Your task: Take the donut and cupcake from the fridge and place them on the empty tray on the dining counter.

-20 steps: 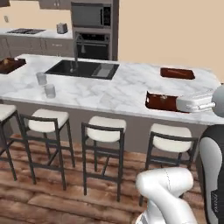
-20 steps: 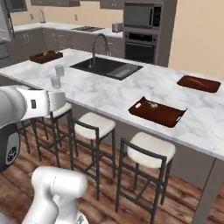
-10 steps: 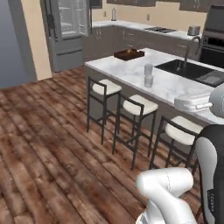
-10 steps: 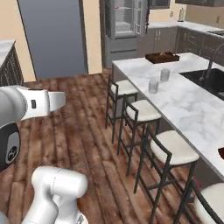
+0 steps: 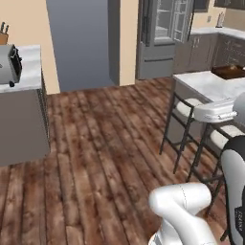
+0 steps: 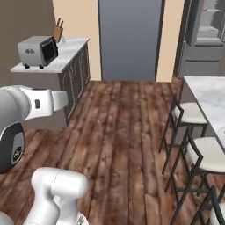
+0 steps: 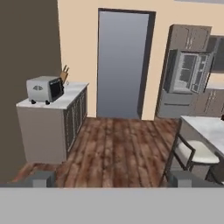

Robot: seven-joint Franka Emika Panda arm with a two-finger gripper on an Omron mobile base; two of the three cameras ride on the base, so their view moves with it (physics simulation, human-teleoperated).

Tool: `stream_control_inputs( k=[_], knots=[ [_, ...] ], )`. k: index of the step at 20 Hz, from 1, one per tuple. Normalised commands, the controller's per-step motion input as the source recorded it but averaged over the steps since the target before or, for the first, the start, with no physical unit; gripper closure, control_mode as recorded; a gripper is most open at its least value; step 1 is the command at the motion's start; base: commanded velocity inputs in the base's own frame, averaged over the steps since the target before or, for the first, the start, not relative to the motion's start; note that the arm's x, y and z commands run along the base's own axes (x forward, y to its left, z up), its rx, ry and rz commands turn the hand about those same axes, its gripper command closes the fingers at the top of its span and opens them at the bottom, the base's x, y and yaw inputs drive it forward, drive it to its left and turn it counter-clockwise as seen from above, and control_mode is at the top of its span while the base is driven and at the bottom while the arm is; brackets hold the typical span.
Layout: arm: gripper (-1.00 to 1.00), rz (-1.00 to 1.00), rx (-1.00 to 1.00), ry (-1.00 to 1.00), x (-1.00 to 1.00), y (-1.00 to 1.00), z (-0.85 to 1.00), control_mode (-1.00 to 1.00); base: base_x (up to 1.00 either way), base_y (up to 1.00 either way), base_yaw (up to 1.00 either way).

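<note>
Two dark finger tips of the gripper [image 7: 109, 179] rise at the bottom of the hand view, one at the left and one at the right, well apart from each other, so the jaws stand released and hold nothing. Ahead of the gripper lies a brown wooden floor [image 7: 118, 148], and behind the floor stands a tall grey doorway [image 7: 121, 65] in a beige wall. The fridge [image 7: 183, 81] stands to the right of the doorway; its upper part looks pale and glassy, with shelves inside, and the doors are open. The donut and the cupcake are too small to find in any view. In the left base view the fridge [image 5: 165, 38] is at the top, right of the doorway, and the dining counter [image 5: 206, 83] with its white marble top begins just right of and in front of the fridge. On the far end of this table lies a dark brown tray [image 5: 228, 72], cut by the right edge of the picture. Some stools [image 5: 189, 110] with pale seats and dark legs stand along the near side of the table. Left of the doorway is a grey cabinet [image 6: 70, 74] with a pale top, which carries a silver toaster oven [image 6: 38, 50] and, behind it, a knife block [image 6: 58, 30].
</note>
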Motion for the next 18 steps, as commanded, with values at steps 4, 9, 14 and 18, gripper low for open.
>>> stream_control_inputs(
  k=[4,9,14,18],
  knots=[
    [-1.00,0.00,0.00,0.00,0.00,0.00,0.00,1.00,1.00,-0.19,0.40],
    [-1.00,0.00,0.00,0.00,0.00,0.00,0.00,1.00,1.00,-0.31,0.37],
    [-1.00,0.00,0.00,0.00,0.00,0.00,0.00,1.00,1.00,-0.46,0.29],
    [-1.00,0.00,0.00,0.00,0.00,0.00,0.00,1.00,1.00,-0.76,0.12]
  ],
)
